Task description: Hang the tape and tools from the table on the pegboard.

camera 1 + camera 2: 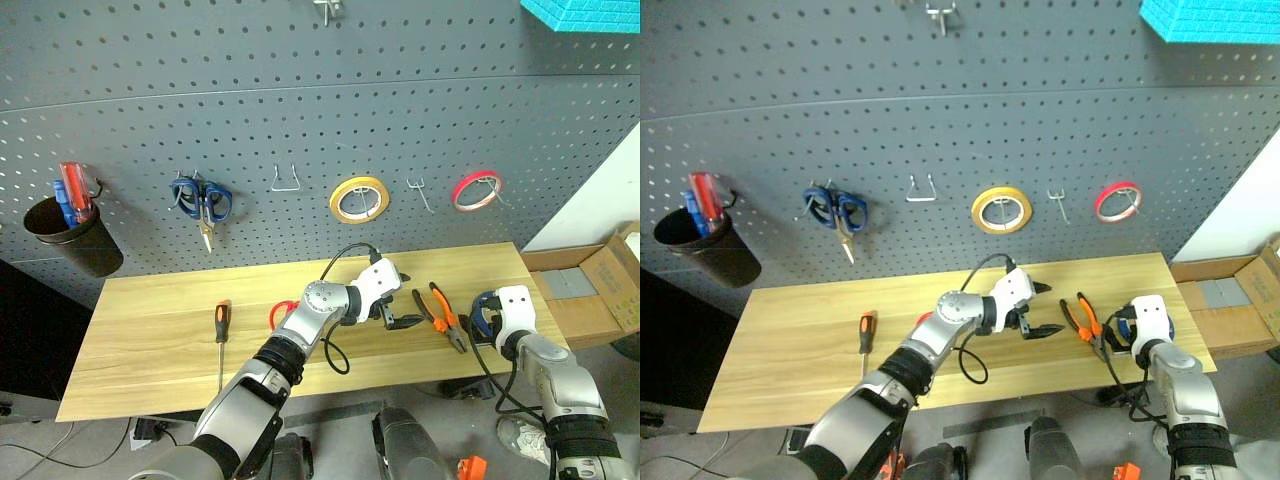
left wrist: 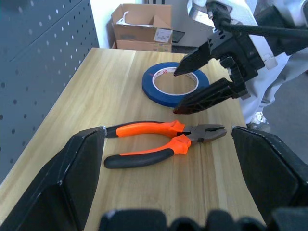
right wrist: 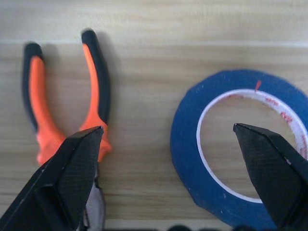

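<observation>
The thin blue tape point(image 2: 169, 83) lies flat near the right end of the table point(image 1: 160, 340). My right gripper point(image 2: 177, 91) hangs open just over the roll, and the right wrist view shows the tape point(image 3: 216, 159) between its spread fingers. Orange-and-black pliers point(image 1: 442, 315) lie just left of the tape. My left gripper point(image 1: 405, 298) is open and empty, pointing right at the pliers point(image 2: 163, 139). The screwdriver point(image 1: 221, 330) lies at the table's left. The red scissors point(image 1: 281, 315) are partly hidden behind my left arm. The dark pegboard point(image 1: 300, 120) rises behind the table.
On the pegboard hang a yellow tape roll point(image 1: 359, 199), a red tape roll point(image 1: 477, 190), blue-handled scissors point(image 1: 203, 200) and a black cup point(image 1: 75, 240) of screwdrivers. Bare hooks point(image 1: 287, 180) sit between them. Cardboard boxes point(image 1: 600, 290) stand past the table's right end.
</observation>
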You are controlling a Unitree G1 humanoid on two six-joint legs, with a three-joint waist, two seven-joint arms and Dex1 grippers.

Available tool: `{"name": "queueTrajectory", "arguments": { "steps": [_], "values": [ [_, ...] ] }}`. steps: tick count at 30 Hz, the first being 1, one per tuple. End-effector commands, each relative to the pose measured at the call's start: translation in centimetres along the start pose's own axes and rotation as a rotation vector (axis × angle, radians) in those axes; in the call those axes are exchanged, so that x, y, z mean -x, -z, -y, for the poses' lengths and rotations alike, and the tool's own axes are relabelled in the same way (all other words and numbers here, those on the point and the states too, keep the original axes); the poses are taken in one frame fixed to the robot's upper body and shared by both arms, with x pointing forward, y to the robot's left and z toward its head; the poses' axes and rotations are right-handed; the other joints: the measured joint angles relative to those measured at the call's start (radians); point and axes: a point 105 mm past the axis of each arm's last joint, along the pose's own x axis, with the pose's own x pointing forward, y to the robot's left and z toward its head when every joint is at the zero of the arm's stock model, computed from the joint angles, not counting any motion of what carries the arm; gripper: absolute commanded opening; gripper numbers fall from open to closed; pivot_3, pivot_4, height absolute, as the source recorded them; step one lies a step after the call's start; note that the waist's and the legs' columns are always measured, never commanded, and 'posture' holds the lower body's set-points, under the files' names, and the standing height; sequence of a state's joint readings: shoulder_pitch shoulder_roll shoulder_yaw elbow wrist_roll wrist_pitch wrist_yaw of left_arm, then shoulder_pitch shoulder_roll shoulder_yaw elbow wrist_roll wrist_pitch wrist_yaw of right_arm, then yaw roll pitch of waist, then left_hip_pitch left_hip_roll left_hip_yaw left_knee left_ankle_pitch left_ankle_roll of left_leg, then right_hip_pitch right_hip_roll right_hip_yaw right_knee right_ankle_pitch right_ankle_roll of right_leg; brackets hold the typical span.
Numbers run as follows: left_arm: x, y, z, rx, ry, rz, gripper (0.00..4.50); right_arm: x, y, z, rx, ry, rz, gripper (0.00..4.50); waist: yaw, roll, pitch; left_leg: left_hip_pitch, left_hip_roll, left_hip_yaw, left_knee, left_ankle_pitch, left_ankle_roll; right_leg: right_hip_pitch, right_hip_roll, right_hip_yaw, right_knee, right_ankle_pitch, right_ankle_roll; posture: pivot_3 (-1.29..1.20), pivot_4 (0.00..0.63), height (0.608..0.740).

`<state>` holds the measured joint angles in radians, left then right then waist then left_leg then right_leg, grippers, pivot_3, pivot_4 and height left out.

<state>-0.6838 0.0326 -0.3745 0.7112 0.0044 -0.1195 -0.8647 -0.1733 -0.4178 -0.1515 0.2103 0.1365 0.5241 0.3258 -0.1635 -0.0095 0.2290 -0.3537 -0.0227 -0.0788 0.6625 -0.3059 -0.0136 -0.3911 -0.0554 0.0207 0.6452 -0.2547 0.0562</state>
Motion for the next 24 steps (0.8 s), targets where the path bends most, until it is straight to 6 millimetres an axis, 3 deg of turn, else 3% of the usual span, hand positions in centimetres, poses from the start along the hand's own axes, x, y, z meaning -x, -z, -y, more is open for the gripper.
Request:
{"name": "queueTrajectory", "arguments": {
  "steps": [1,16,19,24],
  "values": [
    [-0.3,-2.0,-0.4,-0.040,0.000,0.056,4.46,-0.2,-1.0,0.8,0.011,0.010,0.033,4.50,0.001,0.000,0.006,0.000,0.000,-0.001,0.000,0.000,0.000,0.000,0.000,0.000,0.000,0.000,0.000,-0.23,0.262,0.740],
    [-0.2,-3.7,-0.2,-0.035,0.026,0.090,4.46,-2.1,0.5,2.0,-0.093,0.025,-0.034,4.50,0.027,-0.001,0.009,-0.011,0.001,0.000,0.001,0.000,0.000,-0.013,-0.002,0.002,0.002,0.001,0.001,-0.17,0.255,0.740],
    [-0.1,-3.6,0.2,-0.031,0.048,0.091,4.50,-2.2,0.6,1.9,-0.111,0.016,-0.040,3.91,0.027,-0.001,0.009,-0.011,0.001,0.001,0.001,0.000,0.000,-0.013,-0.002,0.002,0.002,0.001,0.001,-0.17,0.249,0.740],
    [-0.1,-3.7,0.7,-0.021,0.077,0.089,4.50,-2.2,0.8,1.9,-0.104,0.019,-0.042,2.27,0.028,-0.001,0.009,-0.011,0.001,0.001,0.001,0.000,0.000,-0.013,-0.002,0.002,0.002,0.001,0.001,-0.17,0.247,0.740]
  ]
}}
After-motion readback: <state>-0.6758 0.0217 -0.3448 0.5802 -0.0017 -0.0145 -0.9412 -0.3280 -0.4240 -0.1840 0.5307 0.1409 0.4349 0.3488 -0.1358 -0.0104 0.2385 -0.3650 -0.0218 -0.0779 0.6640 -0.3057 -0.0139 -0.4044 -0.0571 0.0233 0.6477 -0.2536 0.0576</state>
